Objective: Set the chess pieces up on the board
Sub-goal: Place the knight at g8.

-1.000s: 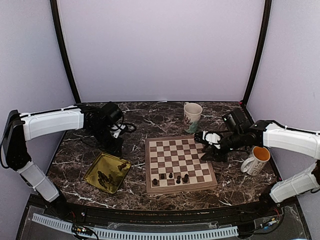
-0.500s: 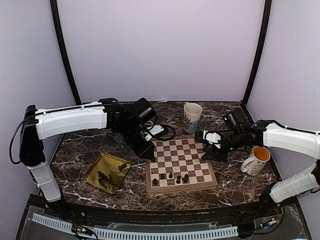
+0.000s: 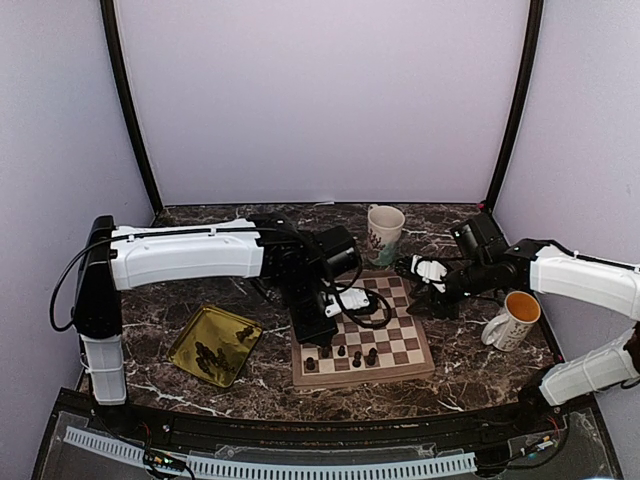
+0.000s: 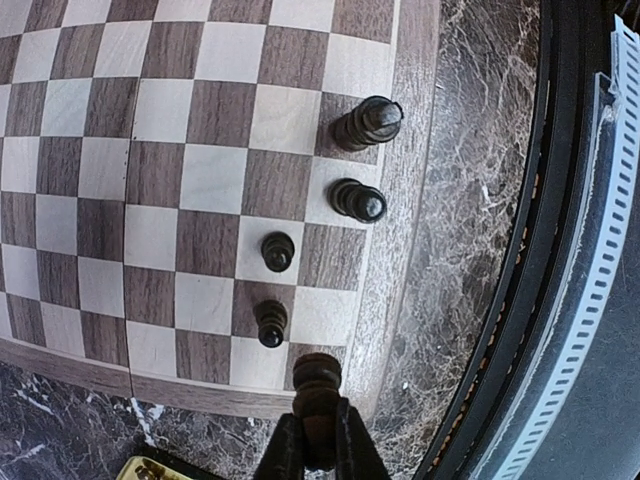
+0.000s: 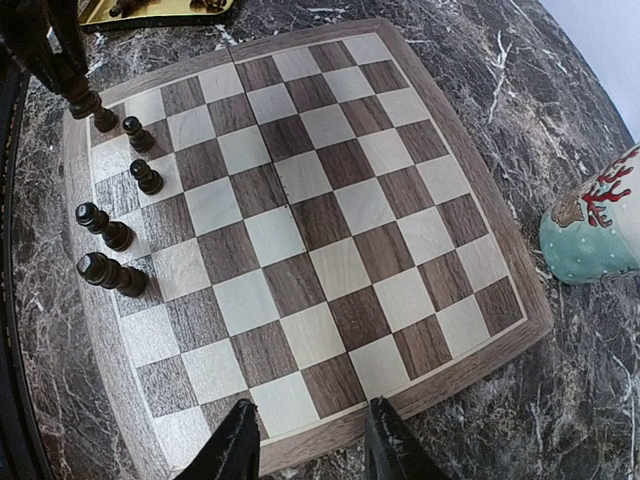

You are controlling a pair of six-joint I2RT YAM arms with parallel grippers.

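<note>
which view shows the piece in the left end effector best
Left wrist: the held chess piece sits close in the left end effector. Right wrist shows it small in a corner; top external hides it.

text: none legible | labels, brands: none legible | numbers, signs: none legible — all three views

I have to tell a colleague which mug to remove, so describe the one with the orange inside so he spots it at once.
Find the chessboard in the middle of the marble table, then look off its right side, near the right arm. That mug is white with an orange inside; the other mug, behind the board, shows a red coral pattern.
</note>
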